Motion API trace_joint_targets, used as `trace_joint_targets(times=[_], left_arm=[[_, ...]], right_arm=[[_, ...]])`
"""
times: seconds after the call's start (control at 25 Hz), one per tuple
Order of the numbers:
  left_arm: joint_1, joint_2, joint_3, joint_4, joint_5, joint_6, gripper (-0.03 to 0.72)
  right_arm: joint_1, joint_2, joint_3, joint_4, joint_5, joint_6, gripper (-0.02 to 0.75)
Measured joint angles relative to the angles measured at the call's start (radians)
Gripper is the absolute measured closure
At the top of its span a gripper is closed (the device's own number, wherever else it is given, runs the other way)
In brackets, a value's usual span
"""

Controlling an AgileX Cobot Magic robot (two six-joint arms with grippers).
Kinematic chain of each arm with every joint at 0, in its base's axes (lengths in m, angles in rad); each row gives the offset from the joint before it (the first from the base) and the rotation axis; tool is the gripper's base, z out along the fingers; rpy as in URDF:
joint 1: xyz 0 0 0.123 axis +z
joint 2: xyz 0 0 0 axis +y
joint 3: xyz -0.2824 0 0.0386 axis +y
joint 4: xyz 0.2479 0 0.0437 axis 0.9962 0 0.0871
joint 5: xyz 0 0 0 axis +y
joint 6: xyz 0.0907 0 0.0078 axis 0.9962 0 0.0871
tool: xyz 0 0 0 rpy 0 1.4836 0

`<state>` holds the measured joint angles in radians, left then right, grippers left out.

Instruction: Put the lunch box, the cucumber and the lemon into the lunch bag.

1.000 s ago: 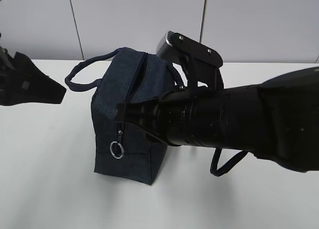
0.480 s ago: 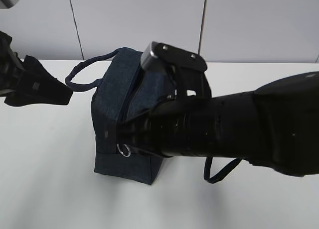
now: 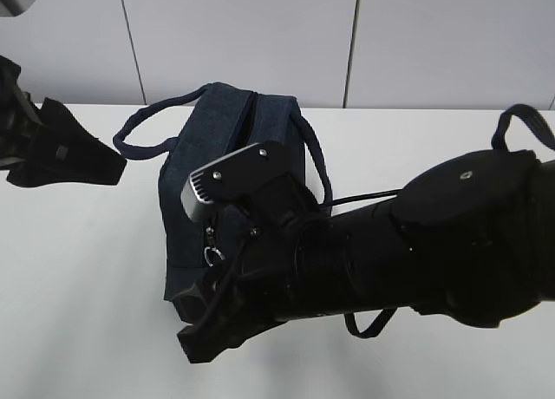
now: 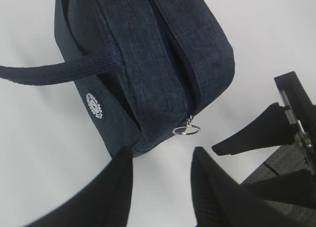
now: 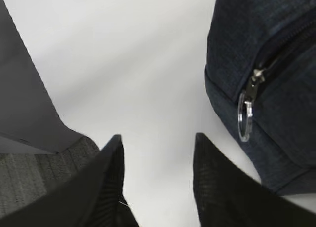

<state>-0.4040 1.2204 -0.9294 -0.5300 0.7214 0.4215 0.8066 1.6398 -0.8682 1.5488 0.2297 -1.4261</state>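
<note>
Lunch bag stands mid-table, zipper run down to its ring pull; I judge this the closing stage. Right gripper spread, empty, beside pull. Left gripper part-open, empty. Next: grip the pull.

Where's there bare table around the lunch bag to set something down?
Bare table lies left of the lunch bag, below the left gripper. Another bare patch sits at far right behind the right arm. Crowded: the bag's near end, where the right gripper sits by the zipper ring.
</note>
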Motion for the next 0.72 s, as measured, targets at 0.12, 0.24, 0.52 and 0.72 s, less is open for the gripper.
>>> trace_joint_targets(times=[0.12,0.24,0.52,0.72], left_arm=[[0.0,0.0,0.0,0.0,0.0,0.002,0.421],[0.0,0.0,0.0,0.0,0.0,0.002,0.421],[0.0,0.0,0.0,0.0,0.0,0.004,0.421],[0.0,0.0,0.0,0.0,0.001,0.004,0.421]], right_arm=[[0.0,0.0,0.0,-0.039,-0.03,-0.004,0.388],[0.0,0.002,0.0,-0.047,-0.044,-0.052,0.388],[0.0,0.025,0.0,-0.051,-0.044,-0.159,0.389],[0.0,0.031,0.0,-0.032,-0.044,-0.177,0.389]])
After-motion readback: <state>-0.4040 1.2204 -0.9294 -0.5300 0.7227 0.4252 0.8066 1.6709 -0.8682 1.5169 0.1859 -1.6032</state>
